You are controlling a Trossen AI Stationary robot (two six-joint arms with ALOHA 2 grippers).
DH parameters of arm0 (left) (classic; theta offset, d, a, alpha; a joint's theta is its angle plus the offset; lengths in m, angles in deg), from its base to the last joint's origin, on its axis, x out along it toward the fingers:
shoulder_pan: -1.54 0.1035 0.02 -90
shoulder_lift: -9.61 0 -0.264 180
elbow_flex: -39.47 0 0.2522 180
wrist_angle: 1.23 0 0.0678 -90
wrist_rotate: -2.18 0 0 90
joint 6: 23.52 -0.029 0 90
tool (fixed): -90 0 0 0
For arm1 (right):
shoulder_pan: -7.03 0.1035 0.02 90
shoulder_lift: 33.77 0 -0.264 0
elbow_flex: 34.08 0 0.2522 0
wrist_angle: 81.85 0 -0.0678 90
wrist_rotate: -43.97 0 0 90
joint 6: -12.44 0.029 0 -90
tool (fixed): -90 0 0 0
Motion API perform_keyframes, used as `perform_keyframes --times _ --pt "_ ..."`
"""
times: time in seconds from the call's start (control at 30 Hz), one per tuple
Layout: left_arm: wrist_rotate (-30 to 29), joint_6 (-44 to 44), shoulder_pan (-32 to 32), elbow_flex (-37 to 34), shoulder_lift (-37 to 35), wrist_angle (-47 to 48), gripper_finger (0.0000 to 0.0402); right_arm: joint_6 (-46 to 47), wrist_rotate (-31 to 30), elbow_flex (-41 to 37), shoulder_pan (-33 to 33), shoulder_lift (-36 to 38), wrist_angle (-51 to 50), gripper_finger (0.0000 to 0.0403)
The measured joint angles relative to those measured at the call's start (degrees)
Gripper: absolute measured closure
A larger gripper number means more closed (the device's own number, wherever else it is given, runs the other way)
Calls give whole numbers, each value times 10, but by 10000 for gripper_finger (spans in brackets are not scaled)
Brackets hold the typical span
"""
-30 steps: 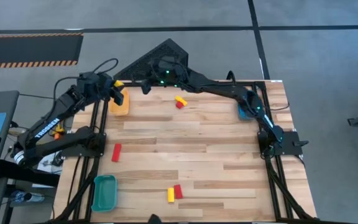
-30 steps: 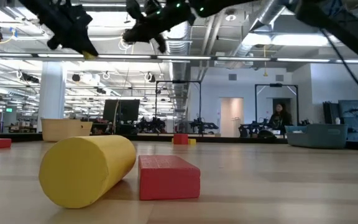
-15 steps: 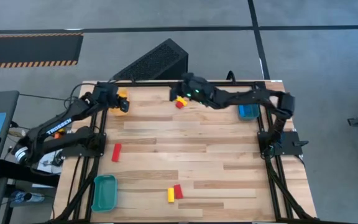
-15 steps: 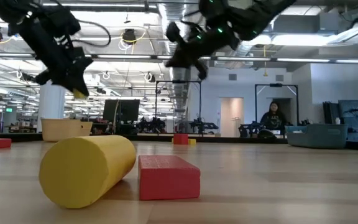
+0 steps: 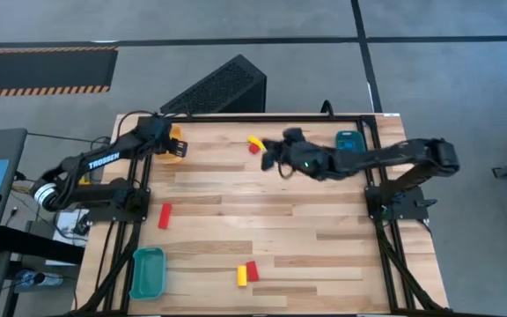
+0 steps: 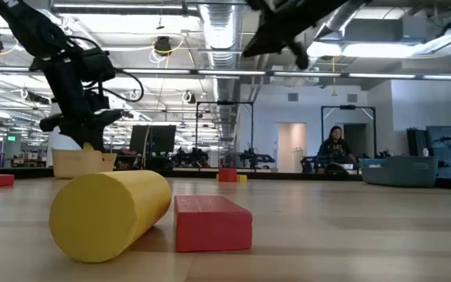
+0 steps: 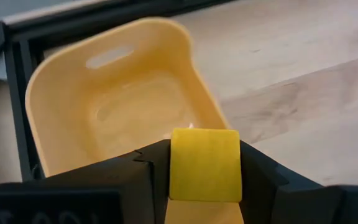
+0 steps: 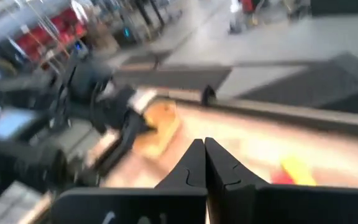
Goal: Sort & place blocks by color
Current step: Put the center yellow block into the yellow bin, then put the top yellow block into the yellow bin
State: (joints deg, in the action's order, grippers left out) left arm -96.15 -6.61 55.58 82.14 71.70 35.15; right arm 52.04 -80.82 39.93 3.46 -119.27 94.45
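At the near edge of the wooden table lie one yellow cylinder block and one red block, touching. Farther, one red bar lies alone. The right gripper, fingers pressed together and empty, hovers near a yellow and red pair. The left gripper clamps a yellow cube block just above the yellow plastic tray.
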Motion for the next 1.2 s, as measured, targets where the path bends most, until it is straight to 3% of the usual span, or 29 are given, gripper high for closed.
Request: perform_keyframes --times 0.2,0.27,0.47,0.6,0.87,1.0,1.2 --pt "-8 3 7 0 13 -3 247 153 -22 0 97 52 -238 397" --pt "-7 4 7 0 13 -3 235 227 -58 0 141 47 -292 397" --pt "-7 3 7 0 13 -4 205 409 -159 0 255 5 -329 397" --pt "28 -22 7 1 -11 -5 197 461 -156 0 275 -11 -332 397" --pt "94 -12 -55 7 -145 -2 196 400 -37 0 225 5 -401 397" --pt "86 5 -112 7 -182 -11 196 296 7 0 161 9 -392 397" --pt "31 52 -200 7 -184 -87 196 80 181 0 24 -12 -292 397"
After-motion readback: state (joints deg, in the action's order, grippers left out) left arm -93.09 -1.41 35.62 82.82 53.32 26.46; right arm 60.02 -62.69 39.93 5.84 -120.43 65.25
